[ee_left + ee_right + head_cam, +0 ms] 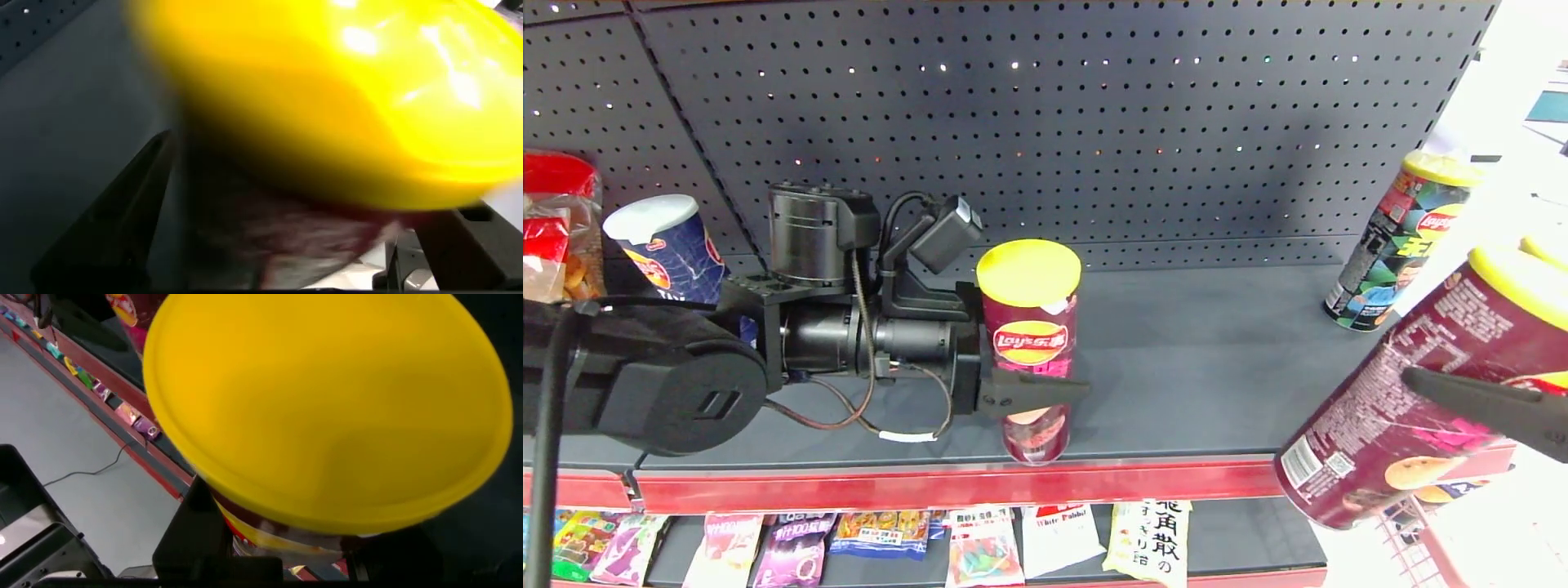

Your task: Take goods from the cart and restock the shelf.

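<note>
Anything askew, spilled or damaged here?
Nothing spilled or damaged. The maroon can in the left gripper stands upright near the front edge of the shelf; the second maroon can, in the right gripper, is held tilted off its right end.

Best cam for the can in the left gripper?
Head view: whole can upright at the shelf front edge, left gripper around its middle. Left wrist view: its blurred yellow lid, close up. Right wrist view: a far-off sliver past the second can.
</note>
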Robot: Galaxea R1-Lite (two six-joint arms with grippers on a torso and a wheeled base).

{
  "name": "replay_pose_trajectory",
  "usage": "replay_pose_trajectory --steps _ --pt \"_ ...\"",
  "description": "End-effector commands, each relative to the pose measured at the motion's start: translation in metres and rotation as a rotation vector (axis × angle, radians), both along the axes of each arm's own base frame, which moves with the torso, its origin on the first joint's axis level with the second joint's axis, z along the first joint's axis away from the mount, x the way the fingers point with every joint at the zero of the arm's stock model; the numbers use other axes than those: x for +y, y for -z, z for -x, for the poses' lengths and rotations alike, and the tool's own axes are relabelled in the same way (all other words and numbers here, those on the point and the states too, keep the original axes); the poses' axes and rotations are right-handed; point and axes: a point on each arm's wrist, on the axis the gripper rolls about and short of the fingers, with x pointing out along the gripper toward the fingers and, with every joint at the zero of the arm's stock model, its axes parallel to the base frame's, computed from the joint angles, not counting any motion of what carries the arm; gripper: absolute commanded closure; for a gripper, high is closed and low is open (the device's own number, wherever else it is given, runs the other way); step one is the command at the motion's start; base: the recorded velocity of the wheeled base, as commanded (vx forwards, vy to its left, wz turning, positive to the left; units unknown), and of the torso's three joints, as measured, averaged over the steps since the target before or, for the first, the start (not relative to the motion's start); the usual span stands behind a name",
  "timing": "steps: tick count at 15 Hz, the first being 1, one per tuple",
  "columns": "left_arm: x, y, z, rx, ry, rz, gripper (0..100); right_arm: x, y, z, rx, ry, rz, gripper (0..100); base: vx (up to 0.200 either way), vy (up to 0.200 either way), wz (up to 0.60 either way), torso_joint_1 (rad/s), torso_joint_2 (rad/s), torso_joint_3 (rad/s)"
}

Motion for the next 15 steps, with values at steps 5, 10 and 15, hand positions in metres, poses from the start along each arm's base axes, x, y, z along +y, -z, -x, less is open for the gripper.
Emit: replay_pose_trajectory --steps 5,10,15 --pt "0.029 -0.007 0.005 -0.031 -0.104 0.005 0 0.04 -0.025 -0.08 0.013 -0.065 0.037 100 0.0 0.0 0.0 0.0 0.0 0.0" --pt "0.04 -0.006 0.028 -0.019 -0.105 0.0 0 0.083 -0.02 -0.133 0.054 -0.143 0.055 100 0.0 0.0 0.0 0.0 0.0 0.0" --pt "0.059 0.001 0.048 0.016 -0.144 -0.013 0 0.121 -0.019 -0.184 0.039 -0.179 0.05 100 0.0 0.0 0.0 0.0 0.0 0.0"
